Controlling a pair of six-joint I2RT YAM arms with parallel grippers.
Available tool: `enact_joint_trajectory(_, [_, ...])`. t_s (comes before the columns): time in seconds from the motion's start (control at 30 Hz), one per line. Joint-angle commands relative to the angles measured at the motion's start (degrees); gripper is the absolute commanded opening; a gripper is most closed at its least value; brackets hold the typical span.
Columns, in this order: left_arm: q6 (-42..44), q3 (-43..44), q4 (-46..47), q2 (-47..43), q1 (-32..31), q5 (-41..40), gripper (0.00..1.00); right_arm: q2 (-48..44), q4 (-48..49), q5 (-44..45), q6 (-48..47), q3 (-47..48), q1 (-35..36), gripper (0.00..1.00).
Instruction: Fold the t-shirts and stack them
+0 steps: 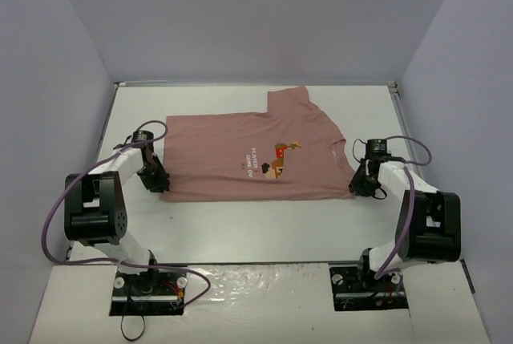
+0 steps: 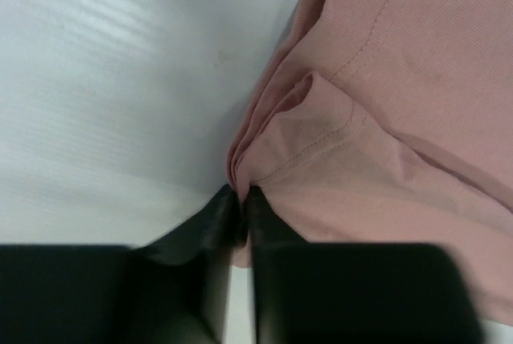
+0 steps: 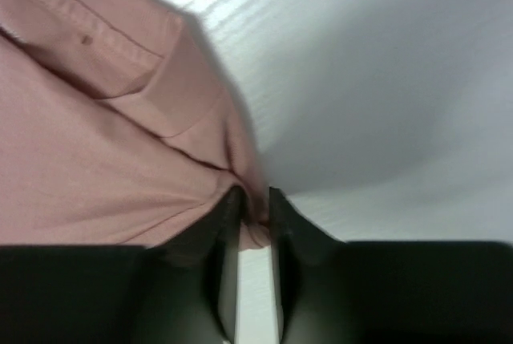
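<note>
In the top view, the dusty-pink t-shirt (image 1: 232, 155) is seen spread flat on the white table (image 1: 256, 232), print (image 1: 278, 159) upward, neck toward the right and one sleeve (image 1: 290, 102) sticking out at the far side; no sleeve is seen along the straight near edge, and whether it is tucked under cannot be told. The left gripper (image 1: 158, 181) is set at the near-left corner of the cloth and the right gripper (image 1: 361, 186) at the near-right corner. In the left wrist view, the fingers (image 2: 215, 217) are shown pressed together on a bunched, stitched hem corner, several layers pinched between them. In the right wrist view, a small tuck of pink fabric is held between the fingers (image 3: 228, 216), which are nearly closed on it. The folding is judged to be at an early stage: both near corners are gripped, but the shirt is not yet folded into a compact stack.
</note>
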Motion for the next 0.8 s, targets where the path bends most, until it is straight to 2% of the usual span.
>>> enact_joint_trajectory(0.0, [2.3, -2.8, -7.3, -4.1, 0.5, -4.6, 0.25, -3.5, -5.0, 5.7, -1.5, 3.3, -0.8, 0.25])
enact_joint_trajectory(0.07, [2.3, -1.5, -7.9, -6.2, 0.4, -4.4, 0.39, -4.7, -5.6, 5.4, -1.9, 5.7, -0.1, 0.35])
enact_joint_trajectory(0.13, [2.4, 0.9, -9.0, -8.5, 0.3, -3.8, 0.52, -5.8, -6.1, 5.1, -2.0, 9.0, 1.7, 0.39])
enact_joint_trajectory(0.23, [2.5, 4.0, -9.8, -11.5, -0.5, -3.0, 0.59, -5.7, -6.5, 4.5, -2.3, 13.6, 5.4, 0.42])
enact_joint_trajectory(0.37, [0.6, 7.7, -9.3, -13.1, -3.5, 1.5, 0.6, -2.8, -6.3, 0.1, -1.7, 19.2, 11.9, 0.43])
enact_joint_trajectory(0.47, [-0.2, 8.0, -6.4, -11.7, -8.0, 3.8, 0.58, 0.6, -4.5, -4.1, -0.4, 19.7, 13.1, 0.43])
enact_joint_trajectory(0.67, [-3.4, 3.1, 0.5, -4.8, -8.4, 7.5, 0.45, 4.9, 2.7, -9.6, 1.4, 13.9, 12.9, 0.43])
enact_joint_trajectory(0.77, [-3.9, 2.6, 1.5, -1.3, -8.1, 6.5, 0.42, 7.0, 6.0, -10.3, 1.4, 10.1, 11.8, 0.43])
